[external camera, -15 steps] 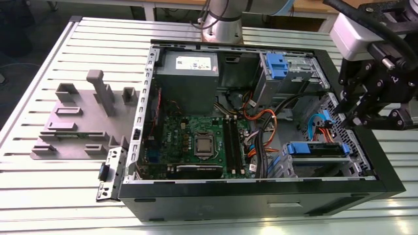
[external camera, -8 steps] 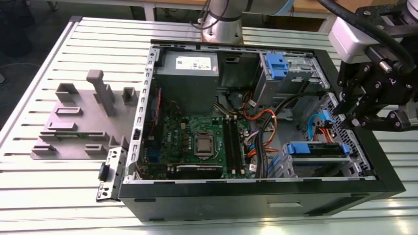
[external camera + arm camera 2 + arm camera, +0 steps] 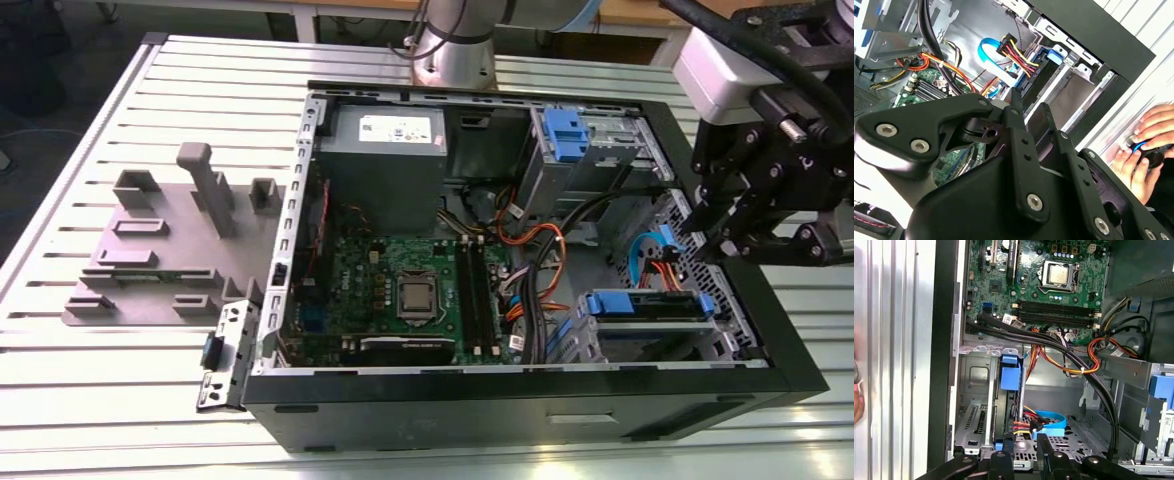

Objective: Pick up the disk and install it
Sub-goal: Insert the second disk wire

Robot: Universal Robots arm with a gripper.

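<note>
**One disk in the bay, gripper empty above it**

One disk [image 3: 647,305] sits on edge in the lower drive cage of the open computer case [image 3: 534,400], at the exterior view's right, its blue carrier frame facing up out of the bay. In the first wrist view the disk [image 3: 1010,372] shows as a blue-capped slab between the cage walls, with a bundle of red, yellow and black wires and a flat blue cable [image 3: 1046,420] reaching its end. My gripper [image 3: 774,250] hangs over the case's right-hand rim, just above that bay, its fingers [image 3: 1001,460] spread a little and holding nothing. The case lies on its side on the slatted table [image 3: 134,400], motherboard [image 3: 400,290] exposed. In the second wrist view a person's two hands hold a dark round object just outside the case.

By my reading the pick-up is past and the install is at or near its end: the disk looks seated, though I cannot tell whether the carrier has latched. Any further move calls for a straight path clear of the wires and of those hands.
</note>
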